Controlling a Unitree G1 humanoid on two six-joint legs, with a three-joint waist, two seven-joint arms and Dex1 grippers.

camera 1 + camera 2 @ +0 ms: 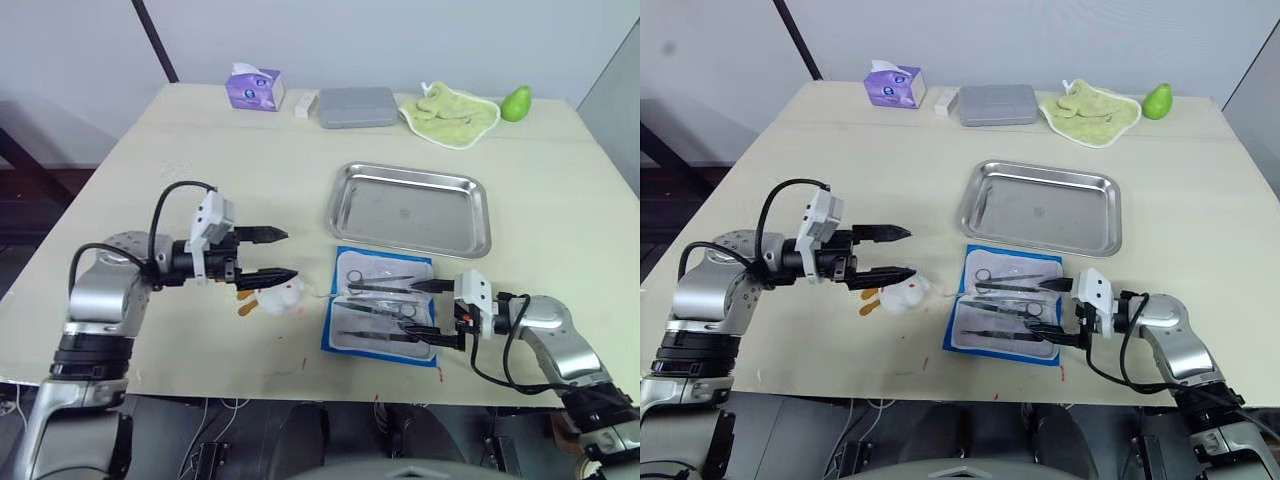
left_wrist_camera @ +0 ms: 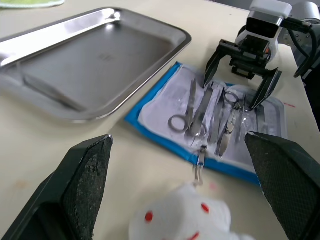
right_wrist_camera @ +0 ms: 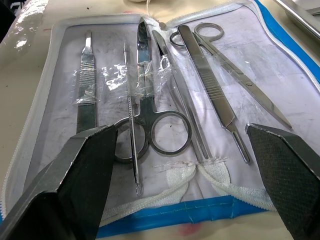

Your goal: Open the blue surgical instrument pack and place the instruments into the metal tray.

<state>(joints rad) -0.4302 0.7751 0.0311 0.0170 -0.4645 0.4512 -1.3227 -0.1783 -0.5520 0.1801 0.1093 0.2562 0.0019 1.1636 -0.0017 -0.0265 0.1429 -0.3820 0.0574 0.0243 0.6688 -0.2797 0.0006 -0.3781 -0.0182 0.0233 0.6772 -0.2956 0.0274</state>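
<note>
The blue surgical instrument pack (image 1: 331,335) lies opened flat near the table's front edge, white lining up. Several steel instruments (image 1: 380,287) lie side by side in its clear pockets: scissors (image 3: 144,65), forceps and thin handles. Just behind it sits the metal tray (image 1: 408,208), with one thin steel instrument at its left end. My right gripper (image 1: 410,311) is open at the pack's right edge, low over the instruments' ends, one finger on each side of them, gripping nothing. My left gripper (image 1: 290,254) hovers open left of the pack, pointing toward it.
A white soft lump with red dots (image 1: 280,296) and an orange piece (image 1: 246,303) lie under my left gripper. Along the far edge stand a purple tissue box (image 1: 254,88), a grey flat box (image 1: 357,107), a green cloth (image 1: 450,110) and a green pear (image 1: 516,102).
</note>
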